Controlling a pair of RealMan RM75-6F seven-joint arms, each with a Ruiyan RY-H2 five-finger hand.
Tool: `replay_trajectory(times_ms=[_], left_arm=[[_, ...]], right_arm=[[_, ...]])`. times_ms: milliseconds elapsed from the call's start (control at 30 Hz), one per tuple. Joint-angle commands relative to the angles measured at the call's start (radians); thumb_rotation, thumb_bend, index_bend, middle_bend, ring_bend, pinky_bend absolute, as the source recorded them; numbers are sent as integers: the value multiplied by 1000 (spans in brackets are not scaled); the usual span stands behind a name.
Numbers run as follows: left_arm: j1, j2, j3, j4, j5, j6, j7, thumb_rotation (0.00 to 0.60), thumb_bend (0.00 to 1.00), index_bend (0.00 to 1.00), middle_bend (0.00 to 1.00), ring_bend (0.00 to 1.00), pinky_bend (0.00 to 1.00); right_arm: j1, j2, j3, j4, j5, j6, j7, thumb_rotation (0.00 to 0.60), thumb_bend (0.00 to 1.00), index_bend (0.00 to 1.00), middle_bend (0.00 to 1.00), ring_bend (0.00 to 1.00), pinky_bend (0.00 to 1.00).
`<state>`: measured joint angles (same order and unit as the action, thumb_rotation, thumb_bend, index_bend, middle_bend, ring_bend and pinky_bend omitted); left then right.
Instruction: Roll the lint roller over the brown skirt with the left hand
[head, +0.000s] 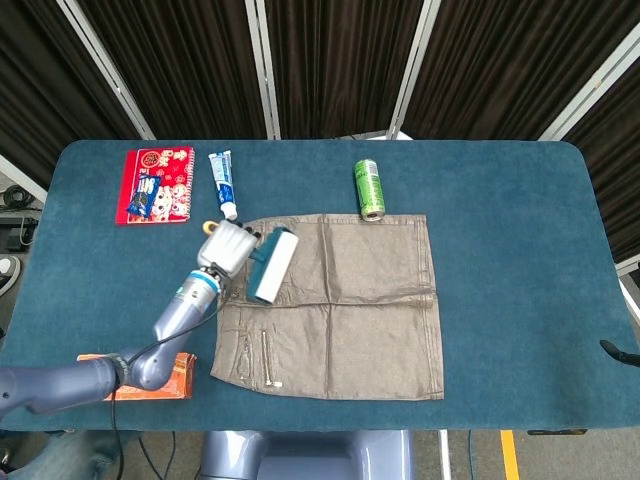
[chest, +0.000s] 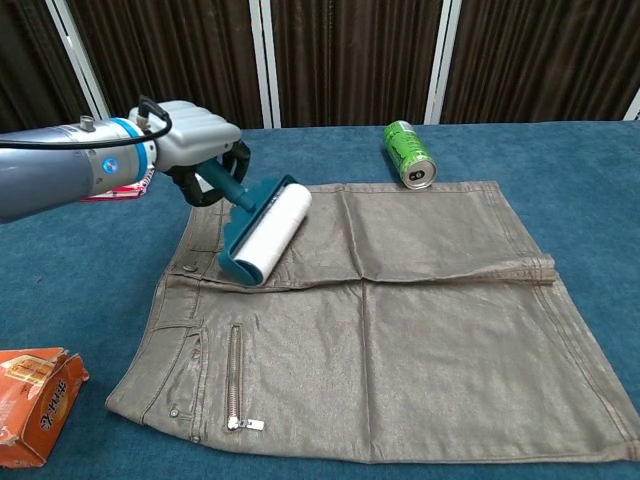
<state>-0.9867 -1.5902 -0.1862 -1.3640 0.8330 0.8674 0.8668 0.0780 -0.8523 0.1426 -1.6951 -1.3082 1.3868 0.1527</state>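
- left hand (head: 226, 247) (chest: 199, 139): fingers curled round the handle of the lint roller (head: 273, 264) (chest: 267, 229), knuckles up, holding it.
- left arm: comes in low from the near-left, forearm angled up toward the roller; wrist sits just left of it.
- right hand: only a dark sliver at the frame's right edge in the head view, far from the roller; pose unreadable.

Sheeny brown skirt (chest: 400, 320), matt table cloth (chest: 600, 180)

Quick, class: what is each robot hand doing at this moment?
Left robot hand: holding the lint roller by its handle, roller on the brown skirt.
Right robot hand: only a dark sliver in view at the head camera's right edge.
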Motion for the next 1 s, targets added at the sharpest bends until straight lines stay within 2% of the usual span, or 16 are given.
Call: replay_trajectory(times_ms=[33, 733, 1000], left_arm=[[-24, -24, 1, -4, -19, 6, 25, 600, 814, 578, 435, 400, 470], [-195, -170, -12, -6, -158, 53, 189, 600, 813, 586, 441, 404, 470], [-210, -173, 9, -9, -188, 74, 210, 600, 812, 587, 440, 405, 470]], right_arm=[[-1, 1, 0, 0, 0, 1, 1, 600, 0, 0, 0, 0, 0], [-8, 6, 3, 4, 1, 6, 19, 600, 0, 0, 0, 0, 0], [-10, 6, 2, 5, 1, 8, 19, 600, 0, 0, 0, 0, 0]])
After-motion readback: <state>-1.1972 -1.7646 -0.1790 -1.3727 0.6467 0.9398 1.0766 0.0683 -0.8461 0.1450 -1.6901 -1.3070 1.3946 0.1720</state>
